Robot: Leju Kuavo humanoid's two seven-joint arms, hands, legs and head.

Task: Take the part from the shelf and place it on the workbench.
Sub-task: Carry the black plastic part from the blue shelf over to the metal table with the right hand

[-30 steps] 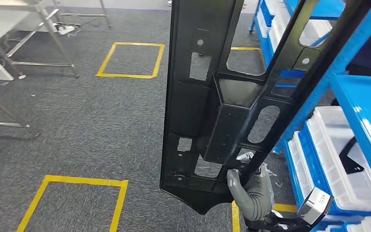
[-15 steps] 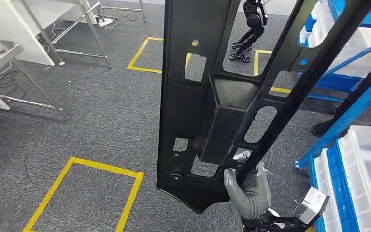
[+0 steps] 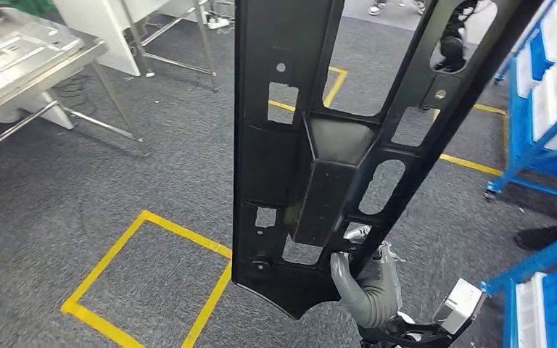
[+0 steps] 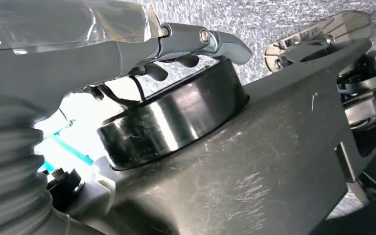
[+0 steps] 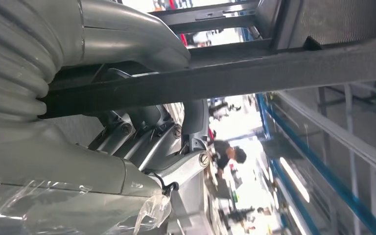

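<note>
The part (image 3: 283, 145) is a long black plastic panel with cut-outs and a box-shaped bulge in its middle. It stands nearly upright in front of me in the head view. My right hand (image 3: 366, 284) grips it from below at a slanted bar near its lower end. In the right wrist view the fingers (image 5: 142, 142) wrap around that black bar (image 5: 225, 81). My left hand (image 4: 127, 44) hangs by my side with its fingers loosely extended and nothing in them. The metal workbench (image 3: 14, 65) stands at the upper left.
Blue shelves (image 3: 544, 109) with white bins (image 3: 533, 312) stand at the right edge. Yellow tape squares (image 3: 141, 268) mark the grey carpet. A person's shoe (image 3: 537, 236) is on the floor at the right. Table legs (image 3: 120, 109) reach the floor at the left.
The whole view has swung to the left: the shelves have slid off to the right and the metal workbench has come in at the upper left. The part stays in my right hand.
</note>
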